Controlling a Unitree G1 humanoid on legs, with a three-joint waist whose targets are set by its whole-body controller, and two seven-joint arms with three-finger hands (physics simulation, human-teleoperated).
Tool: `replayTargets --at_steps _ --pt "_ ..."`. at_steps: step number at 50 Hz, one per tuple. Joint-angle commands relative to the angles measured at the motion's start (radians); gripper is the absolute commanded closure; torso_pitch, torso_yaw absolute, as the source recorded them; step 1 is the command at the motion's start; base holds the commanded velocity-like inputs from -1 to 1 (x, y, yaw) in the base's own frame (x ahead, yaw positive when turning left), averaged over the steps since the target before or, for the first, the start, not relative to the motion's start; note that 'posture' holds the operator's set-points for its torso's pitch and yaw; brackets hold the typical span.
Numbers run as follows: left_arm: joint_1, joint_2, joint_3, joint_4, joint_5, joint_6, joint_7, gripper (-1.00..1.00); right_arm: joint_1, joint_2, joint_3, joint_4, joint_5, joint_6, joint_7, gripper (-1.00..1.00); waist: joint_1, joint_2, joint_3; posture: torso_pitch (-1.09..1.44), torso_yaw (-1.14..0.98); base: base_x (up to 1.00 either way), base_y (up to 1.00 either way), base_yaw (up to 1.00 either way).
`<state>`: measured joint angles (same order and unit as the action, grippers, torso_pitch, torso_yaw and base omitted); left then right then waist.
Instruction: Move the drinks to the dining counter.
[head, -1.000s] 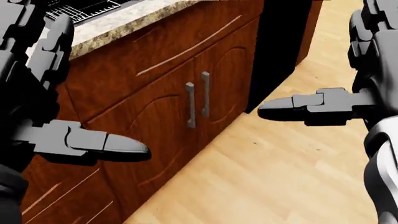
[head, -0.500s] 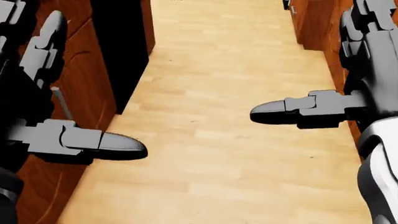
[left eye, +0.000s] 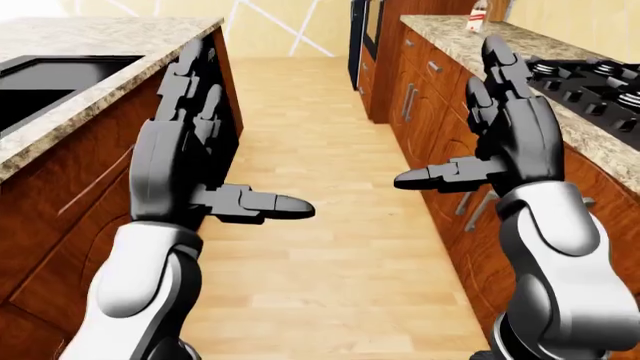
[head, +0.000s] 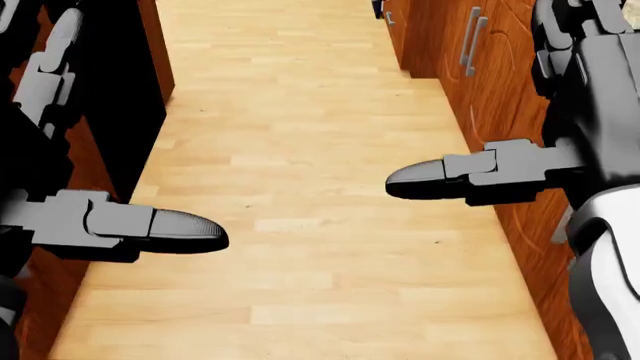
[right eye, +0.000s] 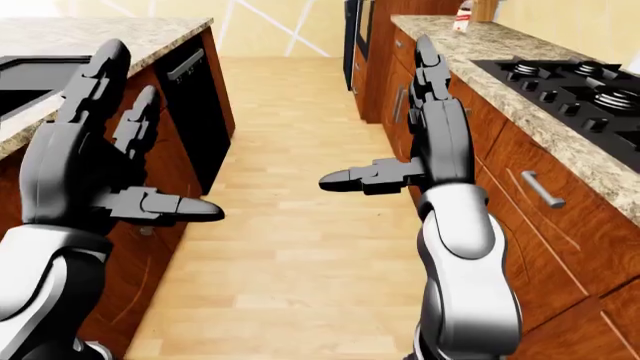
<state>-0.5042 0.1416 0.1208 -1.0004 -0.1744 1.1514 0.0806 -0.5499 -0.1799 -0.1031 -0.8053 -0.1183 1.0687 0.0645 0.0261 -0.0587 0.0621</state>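
Note:
A small white and red drink container (left eye: 478, 15) stands far off on the right-hand granite counter (left eye: 450, 34), at the top of the left-eye view. Both hands are raised ahead of me over the wooden floor (head: 300, 150) of the kitchen aisle. My left hand (left eye: 240, 142) is open, its fingers pointing up and its thumb (head: 170, 225) sticking out, and it holds nothing. My right hand (left eye: 450, 112) is open in the same way, with its thumb (head: 440, 176) pointing left, and it is empty too. Both are far from the container.
A black stove (right eye: 560, 82) sits in the right counter, above brown cabinets with bar handles (right eye: 540, 187). On the left are a counter with a dark sink (left eye: 50, 82) and a black dishwasher front (right eye: 200, 112). A tall dark oven (left eye: 362, 30) stands at the aisle's far end.
The whole picture has swung: the camera turned from the left cabinet doors to look down the aisle. Both hands keep the same open pose.

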Motion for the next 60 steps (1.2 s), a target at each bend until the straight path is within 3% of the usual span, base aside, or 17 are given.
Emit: replayTargets --at_steps 1,11,15,17,27,31,32,33,35,42,45,47,49,55,57,59,60 --pt "-0.018 0.001 -0.003 -0.013 -0.003 -0.019 -0.004 -1.0 -0.016 -0.007 -0.014 -0.011 -0.008 -0.018 -0.005 -1.0 -0.005 -0.027 -0.019 0.0 0.0 0.46 0.0 0.0" --pt "-0.015 0.0 -0.005 -0.01 0.003 -0.026 -0.008 -1.0 -0.022 -0.008 -0.021 -0.019 0.002 -0.011 -0.005 -1.0 -0.025 0.049 -0.024 0.0 0.0 0.48 0.0 0.0" --pt "-0.017 0.001 -0.002 -0.01 0.003 -0.025 -0.01 -1.0 -0.034 -0.011 -0.023 -0.028 0.007 0.006 -0.004 -1.0 -0.037 0.129 -0.048 0.0 0.0 0.56 0.0 0.0" --pt "-0.017 0.0 -0.003 -0.01 0.003 -0.025 -0.009 -1.0 -0.035 -0.012 -0.025 -0.035 0.013 0.014 -0.002 -1.0 -0.03 0.12 -0.001 0.0 0.0 0.59 0.0 0.0" --pt "-0.019 -0.004 -0.013 -0.009 0.011 -0.025 -0.008 -1.0 -0.028 -0.024 -0.028 -0.05 0.026 0.003 0.009 -1.0 0.015 0.071 -0.029 0.0 0.0 0.73 0.0 0.0" --pt "-0.021 -0.005 -0.013 -0.012 0.013 -0.021 -0.009 -1.0 -0.016 -0.024 -0.022 -0.05 0.022 0.0 0.014 -1.0 0.007 -0.019 -0.064 0.0 0.0 0.81 0.0 0.0" --pt "-0.018 -0.005 -0.014 -0.012 0.014 -0.024 -0.009 -1.0 -0.016 -0.024 -0.022 -0.051 0.022 0.0 0.015 -1.0 0.003 0.017 -0.032 0.0 0.0 0.8 0.0 0.0" --pt "-0.016 -0.006 -0.015 -0.011 0.015 -0.026 -0.01 -1.0 -0.016 -0.023 -0.025 -0.05 0.022 -0.003 0.015 -1.0 0.015 0.0 -0.002 0.0 0.0 0.81 0.0 0.0" --pt "-0.013 -0.006 -0.014 -0.01 0.016 -0.031 -0.012 -1.0 -0.016 -0.024 -0.022 -0.056 0.02 0.001 0.016 -1.0 -0.007 -0.007 -0.031 0.0 0.0 0.81 0.0 0.0" --pt "-0.014 -0.007 -0.014 -0.008 0.019 -0.034 -0.016 -1.0 -0.012 -0.022 -0.027 -0.049 0.014 -0.012 0.016 -1.0 -0.032 0.03 -0.041 0.0 0.0 0.81 0.0 0.0" --pt "-0.018 -0.008 -0.017 -0.011 0.02 -0.027 -0.014 -1.0 -0.015 -0.021 -0.031 -0.055 0.016 -0.003 0.016 -1.0 -0.016 0.119 -0.062 0.0 0.0 0.81 0.0 0.0" --pt "-0.024 -0.008 -0.015 -0.014 0.02 -0.018 -0.014 -1.0 -0.012 -0.022 -0.032 -0.051 0.017 -0.011 0.016 -1.0 -0.018 0.095 0.009 0.0 0.0 0.82 0.0 0.0" --pt "-0.028 -0.008 -0.016 -0.017 0.02 -0.012 -0.013 -1.0 -0.012 -0.024 -0.032 -0.051 0.017 -0.012 0.015 -1.0 -0.002 0.104 -0.026 0.0 0.0 0.81 0.0 0.0" --pt "-0.025 -0.009 -0.019 -0.017 0.023 -0.016 -0.014 -1.0 -0.011 -0.025 -0.033 -0.056 0.015 -0.002 0.011 -1.0 0.01 0.1 -0.045 0.0 0.0 0.69 0.0 0.0" --pt "-0.022 -0.008 -0.018 -0.018 0.023 -0.018 -0.015 -1.0 -0.012 -0.027 -0.03 -0.059 0.014 0.001 0.01 -1.0 0.007 0.076 -0.05 0.0 0.0 0.53 0.0 0.0" --pt "-0.019 -0.008 -0.016 -0.018 0.024 -0.02 -0.016 -1.0 -0.014 -0.026 -0.027 -0.062 0.013 0.004 0.01 -1.0 -0.004 -0.001 -0.058 0.0 0.0 0.54 0.0 0.0" --pt "-0.018 -0.008 -0.017 -0.019 0.024 -0.021 -0.017 -1.0 -0.02 -0.027 -0.025 -0.067 0.011 0.013 0.01 -1.0 -0.006 0.024 -0.042 0.0 0.0 0.53 0.0 0.0"
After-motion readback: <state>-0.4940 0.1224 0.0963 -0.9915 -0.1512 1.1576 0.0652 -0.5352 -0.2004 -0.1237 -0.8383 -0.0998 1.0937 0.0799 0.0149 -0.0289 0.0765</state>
